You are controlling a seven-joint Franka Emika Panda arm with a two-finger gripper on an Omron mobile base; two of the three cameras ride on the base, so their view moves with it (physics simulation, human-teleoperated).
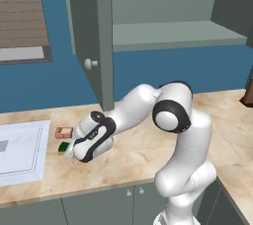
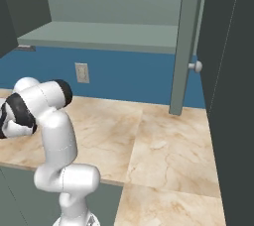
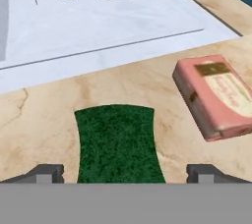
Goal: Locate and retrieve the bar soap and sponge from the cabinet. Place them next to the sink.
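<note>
On the marble counter (image 1: 148,145), the sponge (image 3: 118,142) lies flat with its dark green face up, directly between the two dark finger tips of the gripper (image 3: 125,171), which stand wide apart at about seven and five o'clock in the hand view and touch neither side of it, so the jaws are open and hold nothing. The bar soap (image 3: 216,95) lies flat on the counter at roughly two o'clock from the sponge, near it but apart, its pinkish-red top turned slightly askew and bearing a small dark label (the printing on it is too blurred to read). Beyond both, toward twelve o'clock in the hand view, spreads the pale sink (image 3: 98,26) with its thin dark outline and a small round drain mark near the top. In the left base view the same pair sits just beside the sink's right edge: the soap (image 1: 63,132) at twelve o'clock from the sponge (image 1: 63,147), whose yellow layer shows along one side, and the white arm bends low over the counter with its hand right against the sponge. Above and behind, the grey-green cabinet (image 1: 168,34) stands open, its tall door (image 1: 91,36) swung out edge-on, with a round pale knob (image 1: 89,63) on it. In the right base view the cabinet's flat shelf (image 2: 99,36) appears at twelve o'clock above the blue wall.
</note>
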